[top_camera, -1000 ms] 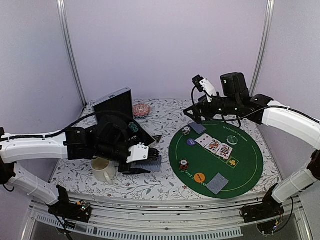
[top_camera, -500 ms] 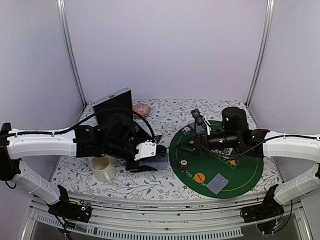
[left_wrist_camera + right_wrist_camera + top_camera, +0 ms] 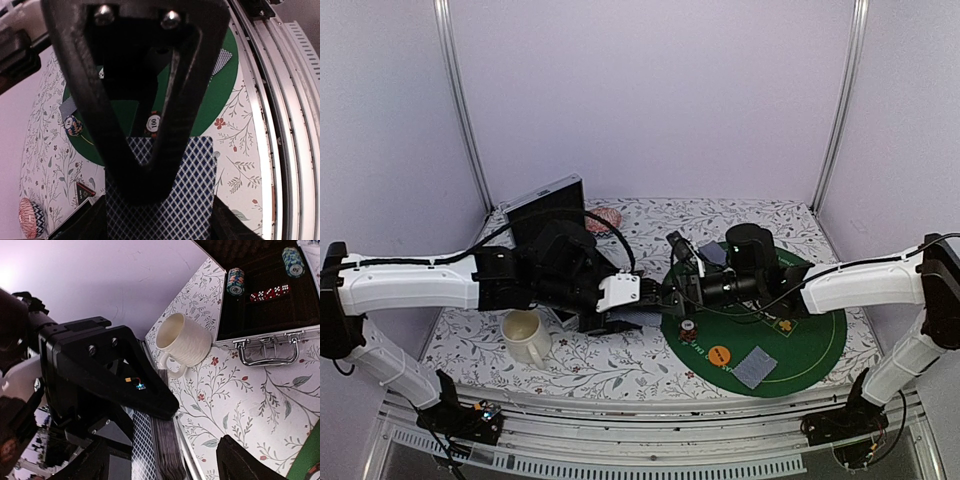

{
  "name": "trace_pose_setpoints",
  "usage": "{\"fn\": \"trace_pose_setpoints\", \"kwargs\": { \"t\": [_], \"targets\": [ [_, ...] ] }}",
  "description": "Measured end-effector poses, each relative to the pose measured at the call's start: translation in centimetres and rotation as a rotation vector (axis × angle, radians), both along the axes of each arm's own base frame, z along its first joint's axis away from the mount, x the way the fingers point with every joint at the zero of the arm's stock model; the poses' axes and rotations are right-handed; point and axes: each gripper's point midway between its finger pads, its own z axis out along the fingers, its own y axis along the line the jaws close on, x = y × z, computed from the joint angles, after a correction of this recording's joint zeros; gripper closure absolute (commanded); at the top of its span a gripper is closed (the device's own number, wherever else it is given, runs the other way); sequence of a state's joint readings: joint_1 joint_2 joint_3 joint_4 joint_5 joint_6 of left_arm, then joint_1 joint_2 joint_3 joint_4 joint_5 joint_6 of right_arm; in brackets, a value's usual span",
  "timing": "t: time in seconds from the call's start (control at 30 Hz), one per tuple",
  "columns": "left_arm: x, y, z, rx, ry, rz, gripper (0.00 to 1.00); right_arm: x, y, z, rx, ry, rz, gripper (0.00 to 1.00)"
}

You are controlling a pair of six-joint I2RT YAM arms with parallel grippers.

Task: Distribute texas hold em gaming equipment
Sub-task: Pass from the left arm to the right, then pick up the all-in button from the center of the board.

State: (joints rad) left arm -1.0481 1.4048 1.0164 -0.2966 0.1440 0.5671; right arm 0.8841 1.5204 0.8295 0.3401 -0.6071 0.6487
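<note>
I'm watching the left gripper (image 3: 648, 298) and right gripper (image 3: 668, 292) hovering tip to tip at the green mat's (image 3: 810, 340) left edge.
Left wrist: its fingers (image 3: 175, 115) are pinching the diamond-backed playing cards (image 3: 165, 200); a 100 chip (image 3: 153, 121) is lying on the mat beyond. Right wrist: the right gripper is gaping; the open case (image 3: 260, 335) is holding 2 chip stacks (image 3: 235, 281) and red dice (image 3: 270, 292).

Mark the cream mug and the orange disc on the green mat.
Cream ribbed mug (image 3: 186, 341): right wrist view, on its side wall.
Round orange disc (image 3: 719, 353): top external view, on its centre.

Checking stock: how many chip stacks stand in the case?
2: a teal stack left of the red dice, a second stack above their right end. Others may be hidden.
</note>
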Motion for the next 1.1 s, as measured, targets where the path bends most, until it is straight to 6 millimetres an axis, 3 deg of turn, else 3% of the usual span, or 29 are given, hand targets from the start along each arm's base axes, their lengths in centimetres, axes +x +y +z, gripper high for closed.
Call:
{"fn": "trace_pose_setpoints", "kwargs": {
  "t": [0.17, 0.33, 0.4, 0.57, 0.73, 0.9, 1.0, 1.1],
  "targets": [
    [0.5, -0.8, 0.2, -0.006, -0.013, -0.002, 0.39, 0.1, 1.9, -0.3, 0.030, 0.032, 0.058, 0.58],
    [1.3, -1.1, 0.4, -0.008, -0.030, 0.013, 0.39, -0.2, 2.7, -1.2, 0.029, 0.076, 0.100, 0.94],
    [1.4, -1.2, 0.5, -0.005, -0.043, 0.010, 0.35, 0.0, 2.6, -1.3, 0.025, 0.098, 0.091, 0.98],
    [1.9, -1.5, 0.4, 0.000, -0.035, -0.001, 0.03, 1.0, 1.8, -1.2, 0.034, 0.101, 0.068, 0.98],
    [4.6, -2.3, 2.3, -0.054, 0.060, 0.041, 0.02, 4.4, -2.7, -1.1, 0.034, 0.102, -0.054, 0.98],
    [11.2, -3.3, 3.7, -0.104, 0.143, 0.170, 0.02, 9.6, -9.6, 1.3, 0.042, 0.024, -0.262, 0.98],
    [15.7, -3.9, 2.5, -0.095, 0.194, 0.274, 0.02, 11.5, -13.8, 2.4, 0.025, -0.033, -0.370, 0.98],
    [20.4, -4.6, -0.7, -0.048, 0.242, 0.381, 0.02, 12.0, -16.2, 2.7, -0.010, -0.065, -0.424, 0.98]
  ]
}}
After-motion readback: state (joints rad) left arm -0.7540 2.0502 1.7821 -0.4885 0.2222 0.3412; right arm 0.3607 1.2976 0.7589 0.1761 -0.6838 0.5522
